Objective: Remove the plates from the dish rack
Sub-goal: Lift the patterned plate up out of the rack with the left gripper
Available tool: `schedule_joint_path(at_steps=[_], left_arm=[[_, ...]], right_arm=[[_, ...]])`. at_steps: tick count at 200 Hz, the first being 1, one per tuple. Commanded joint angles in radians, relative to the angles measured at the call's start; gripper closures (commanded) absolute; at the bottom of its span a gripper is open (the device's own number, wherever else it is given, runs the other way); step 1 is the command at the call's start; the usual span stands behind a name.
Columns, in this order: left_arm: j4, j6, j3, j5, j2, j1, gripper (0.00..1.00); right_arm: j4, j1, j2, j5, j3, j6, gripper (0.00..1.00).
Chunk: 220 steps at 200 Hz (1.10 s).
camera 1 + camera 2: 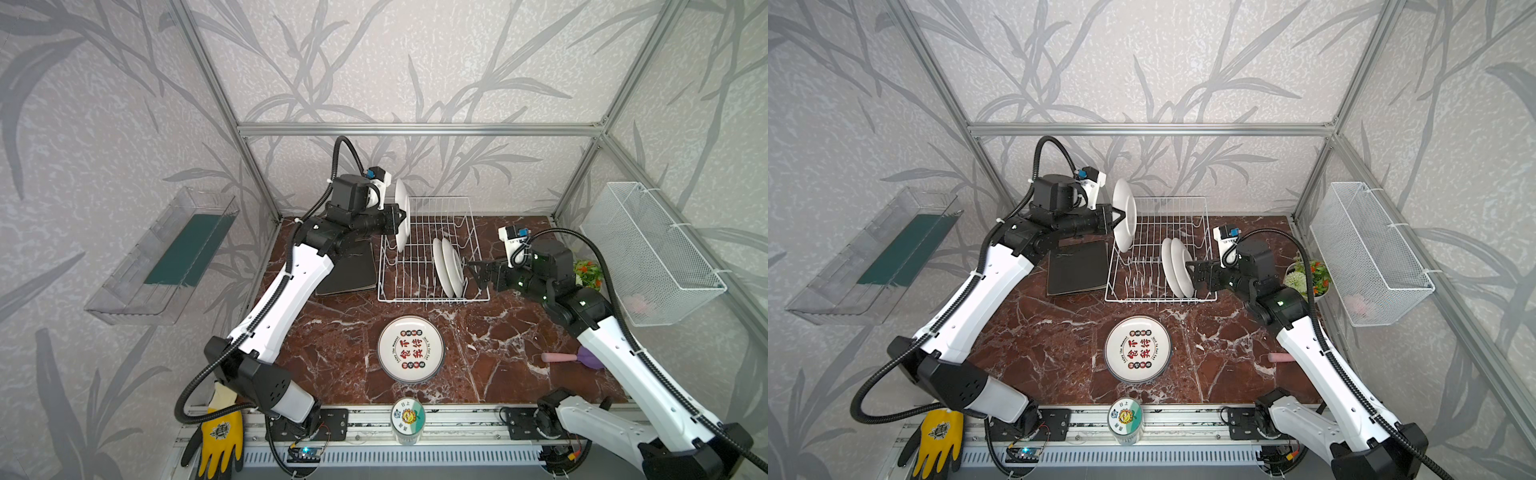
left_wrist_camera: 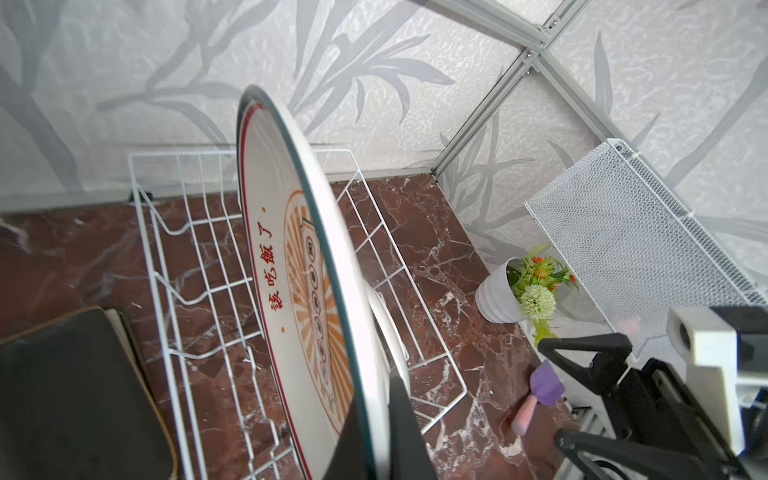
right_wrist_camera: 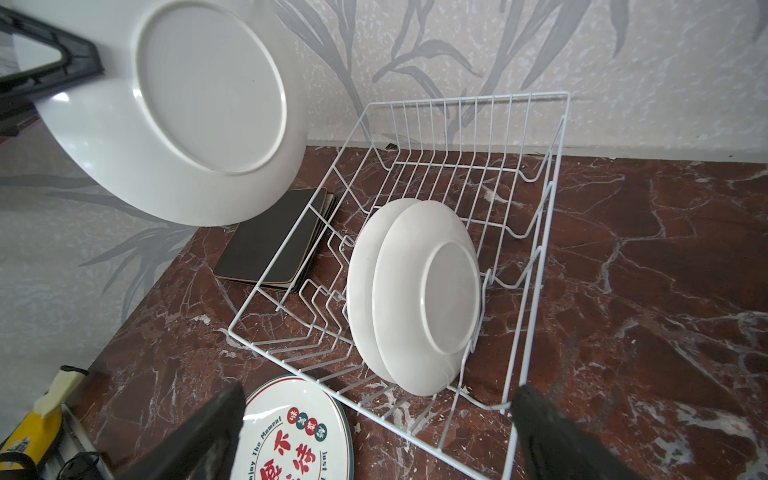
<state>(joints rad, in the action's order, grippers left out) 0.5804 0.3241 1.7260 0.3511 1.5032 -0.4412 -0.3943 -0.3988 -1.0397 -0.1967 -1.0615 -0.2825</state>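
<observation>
We are pinching a round sunburst plate (image 2: pixel 291 270) in our left claw (image 1: pixel 398 222), with the jaws squeezing shut on its rim. The plate is standing on edge in the air over the left end of the wire rack (image 1: pixel 440 205), and in the right wrist view it is looking clear of the wires. Its orange-rayed face with red characters is facing our left arm, and its plain white back is facing right.

Our right claw (image 1: pixel 474 274) is hovering at the right end of the rack with its jaws spread wide and nothing between them. Just beside it, two white plates (image 3: pixel 415 291) are standing in the rack's slots, leaning together with their backs toward that claw.

A lettered plate (image 1: pixel 410 354), round with a dark rim and Chinese characters, is lying face up on the desk (image 1: pixel 498 353) in front of the rack, apart from it. A stack of black square plates (image 1: pixel 353 274) is lying with black backs up just left of the rack, partly under our left arm in both top views.

A potted plant (image 2: pixel 519 291) is sitting by the right wall below a mesh basket (image 1: pixel 648 257), and a purple spatula (image 2: pixel 536 399) is lying on the desk near our right arm.
</observation>
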Motion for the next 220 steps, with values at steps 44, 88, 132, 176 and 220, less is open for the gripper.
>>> schedule_joint_path(at_steps=[44, 88, 132, 176, 220], left_arm=[[-0.221, -0.53, -0.238, -0.076, -0.238, -0.048, 1.0], [-0.277, -0.874, -0.388, -0.131, -0.343, -0.106, 1.0], [-0.301, -1.162, -0.495, -0.273, -0.38, -0.174, 1.0], [-0.428, -1.362, -0.609, -0.39, -0.389, -0.232, 1.0], [-0.477, -1.488, -0.655, -0.429, -0.374, -0.277, 1.0]], right_arm=[[-0.041, 0.005, -0.059, -0.057, -0.114, -0.125, 0.01], [-0.027, 0.005, -0.111, -0.113, -0.187, -0.185, 0.01], [-0.017, 0.005, -0.178, -0.197, -0.27, -0.252, 0.01], [0.005, -0.012, -0.219, -0.204, -0.321, -0.297, 0.02], [0.036, -0.06, -0.282, -0.172, -0.35, -0.347, 0.08]])
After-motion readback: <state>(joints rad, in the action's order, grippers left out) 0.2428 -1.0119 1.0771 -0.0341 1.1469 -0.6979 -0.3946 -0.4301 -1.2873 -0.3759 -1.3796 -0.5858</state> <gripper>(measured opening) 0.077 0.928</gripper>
